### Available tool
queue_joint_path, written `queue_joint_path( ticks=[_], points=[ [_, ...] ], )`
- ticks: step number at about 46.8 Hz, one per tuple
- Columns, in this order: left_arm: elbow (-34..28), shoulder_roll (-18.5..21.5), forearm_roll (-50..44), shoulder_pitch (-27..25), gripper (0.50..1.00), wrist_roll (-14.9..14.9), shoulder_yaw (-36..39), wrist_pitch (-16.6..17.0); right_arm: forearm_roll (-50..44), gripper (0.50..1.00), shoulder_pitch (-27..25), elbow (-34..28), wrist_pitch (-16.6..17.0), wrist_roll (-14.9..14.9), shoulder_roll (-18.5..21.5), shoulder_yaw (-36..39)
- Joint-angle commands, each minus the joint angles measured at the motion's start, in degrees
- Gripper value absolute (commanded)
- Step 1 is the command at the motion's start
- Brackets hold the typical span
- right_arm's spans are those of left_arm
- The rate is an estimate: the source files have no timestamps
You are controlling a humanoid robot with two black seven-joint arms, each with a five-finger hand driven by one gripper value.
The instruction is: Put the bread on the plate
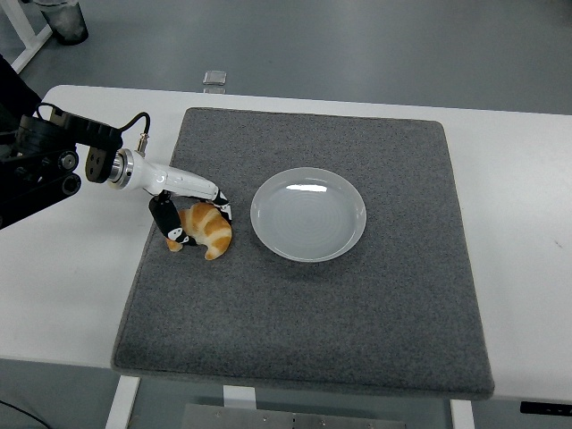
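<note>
Reached in low from the table's (500,170) left edge, left hand (183,210) closed on the bread (207,229) near the grey mat's (357,313) left edge. Croissant's long axis ran diagonally, tips curving down-left. Sat just left of the plate (308,213), not touching.

1. I see a golden-brown bread (207,230), paler tan along its ridges.
2. My left hand (183,214) has a white shell; its fingers (164,214) are black with small white marks.
3. At three o'clock of the bread, the plate (308,213) is plain glossy white.
4. The mat (357,304) is speckled dark grey; the surface (63,268) is white.
</note>
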Motion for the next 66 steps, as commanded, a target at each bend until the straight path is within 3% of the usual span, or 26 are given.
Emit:
queue_joint_path(
  ticks=[1, 16, 25, 40, 52, 66],
  points=[
    [0.1, 0.1, 0.5, -0.3, 0.500, -0.1, 0.0, 0.2, 0.0, 0.952, -0.1, 0.0, 0.1, 0.0, 0.0, 0.1],
    [0.2, 0.1, 0.7, -1.1, 0.500, -0.1, -0.3, 1.1, 0.0, 0.952, -0.1, 0.1, 0.1, 0.0, 0.0, 0.0],
    [1.8, 0.2, 2.1, -1.9, 0.500, 0.1, -0.1, 4.7, 0.0, 0.952, -0.2, 0.1, 0.1, 0.0, 0.0, 0.0],
    [1.7, 0.2, 2.2, -2.5, 0.500, 0.5, 0.0, 4.7, 0.0, 0.952, -0.2, 0.1, 0.1, 0.0, 0.0, 0.0],
    [1.5, 0.6, -0.8, -8.4, 0.500, 0.1, -0.8, 3.3, 0.0, 0.952, -0.2, 0.1, 0.1, 0.0, 0.0, 0.0],
    [1.6, 0.3, -8.5, -19.9, 0.500, 0.0, -0.7, 2.6, 0.0, 0.952, -0.2, 0.0, 0.1, 0.0, 0.0, 0.1]
  ],
)
